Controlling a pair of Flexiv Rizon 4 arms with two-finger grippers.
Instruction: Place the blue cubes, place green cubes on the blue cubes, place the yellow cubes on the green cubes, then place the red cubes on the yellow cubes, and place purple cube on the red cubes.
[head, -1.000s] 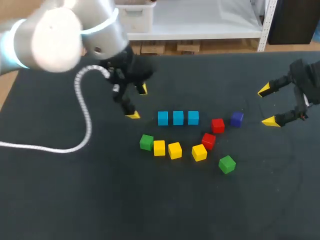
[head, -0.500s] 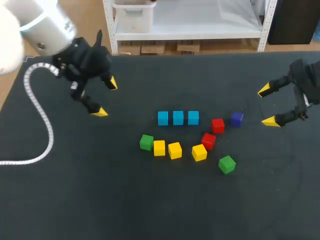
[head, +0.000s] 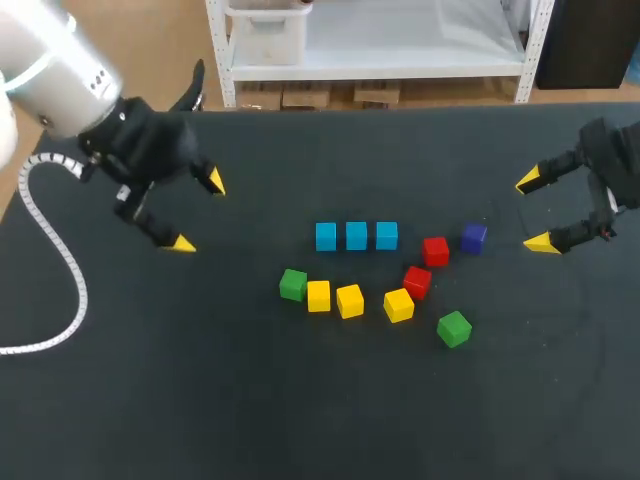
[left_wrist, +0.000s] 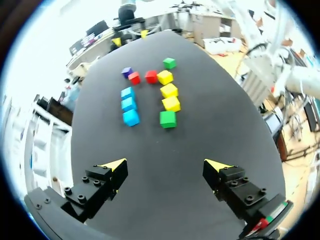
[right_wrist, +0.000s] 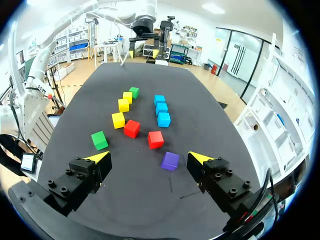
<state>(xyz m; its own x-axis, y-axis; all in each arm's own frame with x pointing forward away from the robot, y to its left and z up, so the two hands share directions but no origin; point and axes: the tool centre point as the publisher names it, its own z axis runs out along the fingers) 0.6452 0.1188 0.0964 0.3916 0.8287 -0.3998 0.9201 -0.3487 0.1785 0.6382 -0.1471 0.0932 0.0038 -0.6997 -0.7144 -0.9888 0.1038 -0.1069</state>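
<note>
Three blue cubes (head: 357, 236) lie in a row at mid-table. In front of them runs a loose line: a green cube (head: 293, 285), three yellow cubes (head: 350, 301), a red cube (head: 417, 281) and a second green cube (head: 454, 328). Another red cube (head: 435, 251) and the purple cube (head: 474, 237) sit right of the blue row. My left gripper (head: 198, 212) hangs open and empty well left of the cubes; its wrist view shows the blue row (left_wrist: 128, 104) far ahead of the gripper (left_wrist: 166, 165). My right gripper (head: 535, 212) is open and empty to the right, the purple cube (right_wrist: 170, 161) just ahead of it (right_wrist: 149, 158).
The black table mat (head: 320, 420) stretches bare in front of the cubes and on both sides. A white ribbed cable (head: 60, 260) from my left arm loops over the table's left part.
My left arm has pulled back leftward, from beside the blue row to the table's left part, its gripper staying open. The right arm and all cubes have not moved.
</note>
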